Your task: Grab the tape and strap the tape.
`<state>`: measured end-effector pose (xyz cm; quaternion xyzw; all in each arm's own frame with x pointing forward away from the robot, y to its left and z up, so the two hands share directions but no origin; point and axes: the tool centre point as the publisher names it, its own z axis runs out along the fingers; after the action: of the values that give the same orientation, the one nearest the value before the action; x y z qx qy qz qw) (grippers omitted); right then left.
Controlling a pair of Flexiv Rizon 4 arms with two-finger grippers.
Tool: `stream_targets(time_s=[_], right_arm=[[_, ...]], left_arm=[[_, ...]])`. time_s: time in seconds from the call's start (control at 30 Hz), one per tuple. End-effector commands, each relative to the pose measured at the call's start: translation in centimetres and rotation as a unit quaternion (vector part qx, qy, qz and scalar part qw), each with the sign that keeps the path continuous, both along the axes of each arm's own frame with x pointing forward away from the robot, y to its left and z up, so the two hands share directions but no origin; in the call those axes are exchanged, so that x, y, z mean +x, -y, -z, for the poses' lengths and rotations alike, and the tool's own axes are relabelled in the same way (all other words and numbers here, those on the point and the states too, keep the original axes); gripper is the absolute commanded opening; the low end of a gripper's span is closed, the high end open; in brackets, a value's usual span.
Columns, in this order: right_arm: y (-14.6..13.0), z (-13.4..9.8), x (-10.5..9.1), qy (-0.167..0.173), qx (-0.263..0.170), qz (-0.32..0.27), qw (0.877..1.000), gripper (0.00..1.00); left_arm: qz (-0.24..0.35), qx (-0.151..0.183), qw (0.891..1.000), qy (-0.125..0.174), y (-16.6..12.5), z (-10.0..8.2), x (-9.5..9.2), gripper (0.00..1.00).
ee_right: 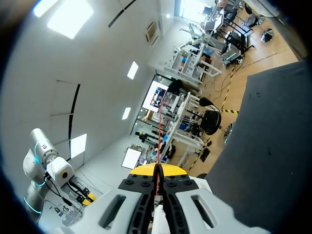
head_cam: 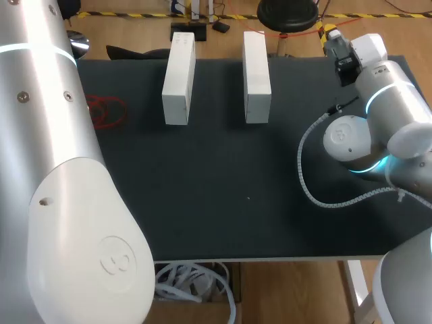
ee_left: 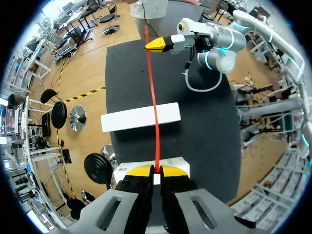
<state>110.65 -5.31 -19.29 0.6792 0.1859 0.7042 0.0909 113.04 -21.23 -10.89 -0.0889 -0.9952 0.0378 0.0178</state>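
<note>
A thin red tape [ee_left: 152, 97] hangs slack between my two grippers, passing above two white blocks [ee_left: 141, 117] [ee_left: 127, 171] on the black mat. My left gripper [ee_left: 156, 169] is shut on its near end. My right gripper [ee_left: 158, 45] holds the far end, beyond the farther block. In the right wrist view that gripper [ee_right: 158, 169] is shut on the tape [ee_right: 159, 131], which leads straight out ahead of the tips. In the head view the right gripper [head_cam: 330, 34] is at the table's far right corner, and my left gripper is out of the picture, past its top edge.
The two white blocks [head_cam: 179, 81] [head_cam: 256, 77] lie side by side at the back of the black mat [head_cam: 223, 202]. Loose red loops [head_cam: 102, 111] lie on the mat near its left edge. My right arm's white cable [head_cam: 307, 179] curls over the mat's right side.
</note>
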Motion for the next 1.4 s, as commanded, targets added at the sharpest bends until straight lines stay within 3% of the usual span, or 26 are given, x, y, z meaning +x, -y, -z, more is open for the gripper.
stream_targets(time_s=[0.03, 0.3, 0.37, 0.93, 1.23, 1.4], right_arm=[[0.0, -0.1, 0.1, -0.001, -0.001, -0.001, 1.000, 0.00], [0.0, -0.1, 0.1, -0.001, -0.001, -0.001, 1.000, 0.00], [0.0, -0.1, 0.1, -0.001, -0.001, -0.001, 1.000, 0.00], [0.0, -0.1, 0.1, -0.001, -0.001, -0.001, 1.000, 0.00], [0.0, -0.1, 0.1, -0.001, -0.001, -0.001, 1.000, 0.00], [0.0, -0.1, 0.1, -0.001, -0.001, -0.001, 1.000, 0.00]], left_arm=[[0.001, 0.025, 1.000, 0.019, 0.4, -0.2, -0.9, 0.00], [0.018, 0.024, 0.999, 0.016, 0.7, -0.3, -0.9, 0.00], [0.040, 0.000, 0.998, 0.040, 0.8, -0.5, -0.7, 0.00], [0.047, 0.007, 0.998, 0.037, 0.8, -0.6, -0.7, 0.00], [-0.018, 0.039, 0.999, 0.000, 0.3, 1.5, -1.3, 0.00], [-0.045, 0.036, 0.998, -0.015, 0.0, 2.3, -1.8, 0.00]])
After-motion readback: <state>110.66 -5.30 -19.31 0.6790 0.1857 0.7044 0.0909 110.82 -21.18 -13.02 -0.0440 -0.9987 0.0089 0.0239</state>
